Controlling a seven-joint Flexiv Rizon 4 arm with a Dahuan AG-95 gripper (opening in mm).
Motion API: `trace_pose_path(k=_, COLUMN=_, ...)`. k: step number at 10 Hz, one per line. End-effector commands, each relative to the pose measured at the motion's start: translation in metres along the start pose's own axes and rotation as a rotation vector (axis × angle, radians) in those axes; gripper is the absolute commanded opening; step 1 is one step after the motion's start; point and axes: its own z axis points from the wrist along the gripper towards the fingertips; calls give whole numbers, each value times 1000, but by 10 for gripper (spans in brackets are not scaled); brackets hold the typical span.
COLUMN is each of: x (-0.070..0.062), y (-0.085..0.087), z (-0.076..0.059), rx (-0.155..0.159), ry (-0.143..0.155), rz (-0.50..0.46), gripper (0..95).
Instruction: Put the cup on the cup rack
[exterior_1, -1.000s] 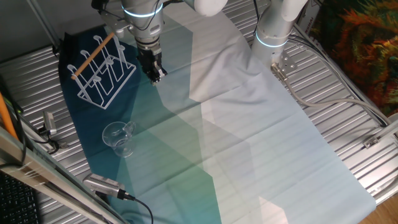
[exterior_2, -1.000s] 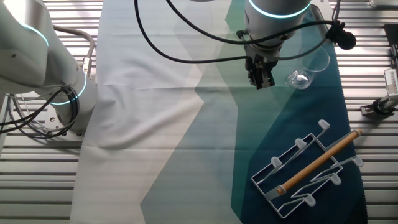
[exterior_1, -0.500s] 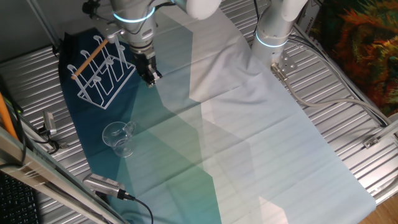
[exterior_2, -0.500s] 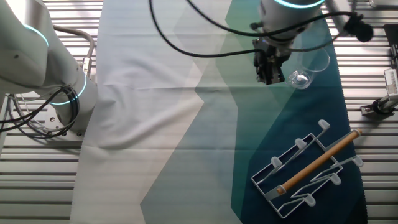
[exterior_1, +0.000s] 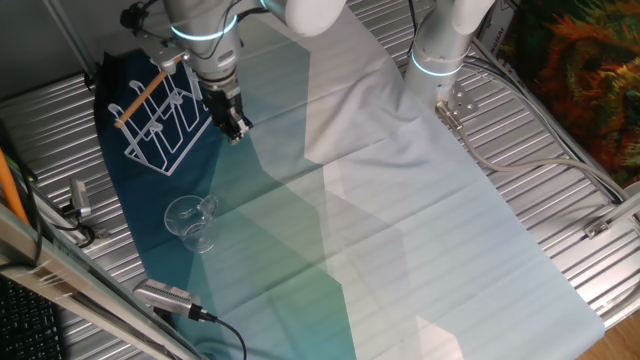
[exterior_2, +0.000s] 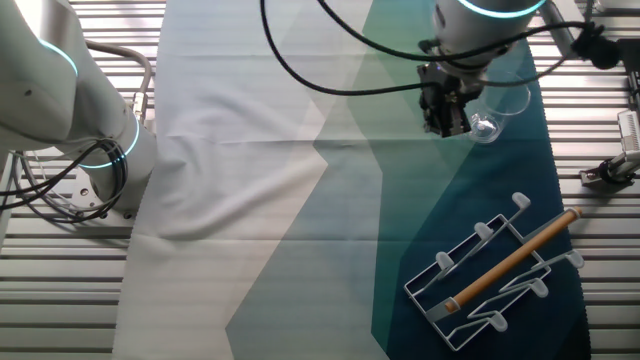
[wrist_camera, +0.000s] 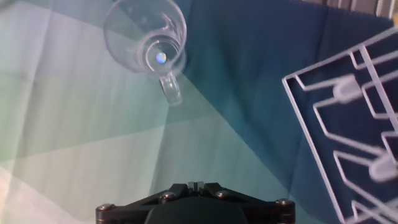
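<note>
blue-green cloth covers the surface, and the tool has drifted off centre toward the cup rack side. the cup stands upright on the cloth, well short of the rack, untouched. fingers show clearly, and they're closed. looks like the approach to the cup is under way; pickup not yet begun.

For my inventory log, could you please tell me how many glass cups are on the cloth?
1. The cup stands upright on the teal cloth, apart from the cup rack; none hangs on the rack's pegs.
</note>
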Motion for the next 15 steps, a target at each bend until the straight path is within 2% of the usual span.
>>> trace_pose_path(k=1, x=-12, y=-1, z=3, rx=-9, ry=-5, rz=-29, gripper=0)
trace_pose_path(k=4, x=-30, y=12, z=0, rx=-15, ry=-22, rz=-147, gripper=0)
trace_pose_path(k=7, x=-47, y=25, z=2, rx=-2, ry=-21, rz=-244, gripper=0)
trace_pose_path(k=11, x=-54, y=21, z=13, rx=-1, ry=-23, rz=-373, gripper=0)
trace_pose_path(k=15, x=-68, y=22, z=21, rx=3, ry=-38, rz=-408, gripper=0)
